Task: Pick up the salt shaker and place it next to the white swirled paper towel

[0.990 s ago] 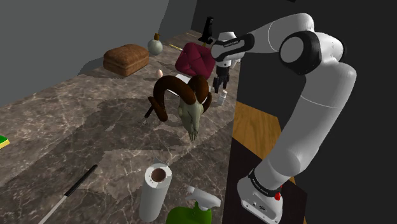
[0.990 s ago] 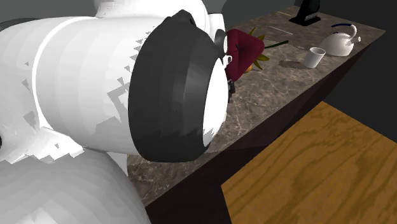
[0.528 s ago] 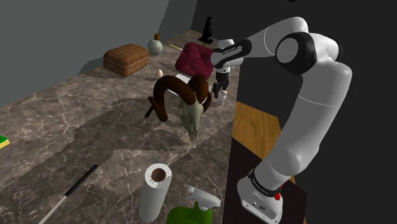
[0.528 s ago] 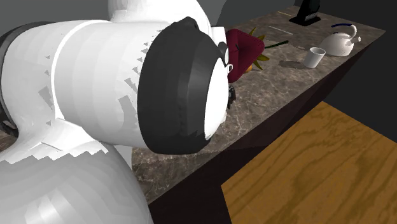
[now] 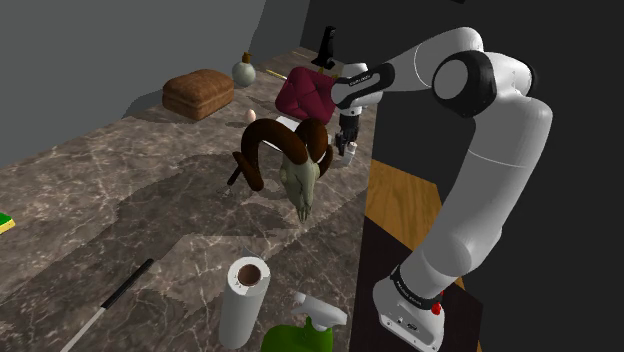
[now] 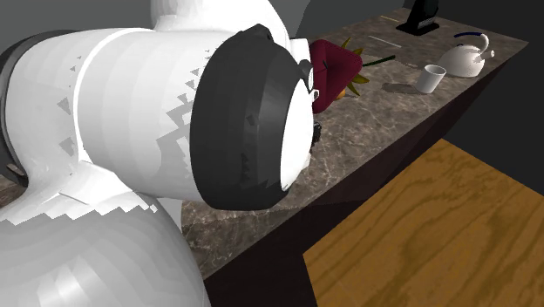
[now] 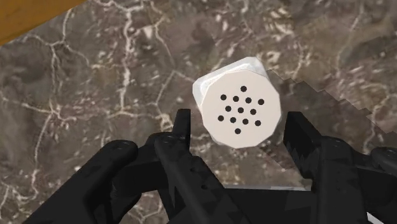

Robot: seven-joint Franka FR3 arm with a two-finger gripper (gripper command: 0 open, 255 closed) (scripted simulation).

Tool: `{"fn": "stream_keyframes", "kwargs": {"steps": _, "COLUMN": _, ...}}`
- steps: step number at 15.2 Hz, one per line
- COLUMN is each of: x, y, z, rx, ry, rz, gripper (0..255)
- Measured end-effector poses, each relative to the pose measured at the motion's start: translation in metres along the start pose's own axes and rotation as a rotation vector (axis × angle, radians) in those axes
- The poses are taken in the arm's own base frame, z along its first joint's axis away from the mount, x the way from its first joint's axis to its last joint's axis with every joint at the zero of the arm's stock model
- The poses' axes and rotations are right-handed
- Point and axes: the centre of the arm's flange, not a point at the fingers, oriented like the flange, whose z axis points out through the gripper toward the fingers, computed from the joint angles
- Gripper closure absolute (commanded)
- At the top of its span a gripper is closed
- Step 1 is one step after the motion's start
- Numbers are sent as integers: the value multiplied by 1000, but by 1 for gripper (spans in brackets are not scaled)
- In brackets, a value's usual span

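Jaws apart, the gripper (image 7: 240, 130) straddles the salt shaker (image 7: 236, 102) near the worktop (image 7: 95, 95) edge; a shallow or uneven squeeze could topple it off.

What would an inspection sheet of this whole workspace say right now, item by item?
Surface: dark marble counter, veined.
Job's things: white salt shaker, upright near the counter edge; paper towel roll, upright, far from it.
Clutter: horned skull, maroon cushion, brown loaf of bread, round bottle, kettle, cup, green spray bottle.
Jaws: open, flanking the salt shaker, not touching.
Cables: nothing seen.
Surroundings: wooden floor, grey wall.
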Motion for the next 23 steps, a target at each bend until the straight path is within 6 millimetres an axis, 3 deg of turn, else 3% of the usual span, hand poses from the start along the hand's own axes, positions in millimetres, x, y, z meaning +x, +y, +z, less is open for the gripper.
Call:
{"fn": "stream_keyframes", "kwargs": {"steps": 10, "x": -1, "y": 0, "z": -3, "rx": 0, "ry": 0, "rz": 0, "gripper": 255}}
{"fn": "stream_keyframes", "kwargs": {"steps": 23, "x": -19, "y": 6, "z": -66, "rx": 0, "ry": 0, "rz": 0, "gripper": 255}}
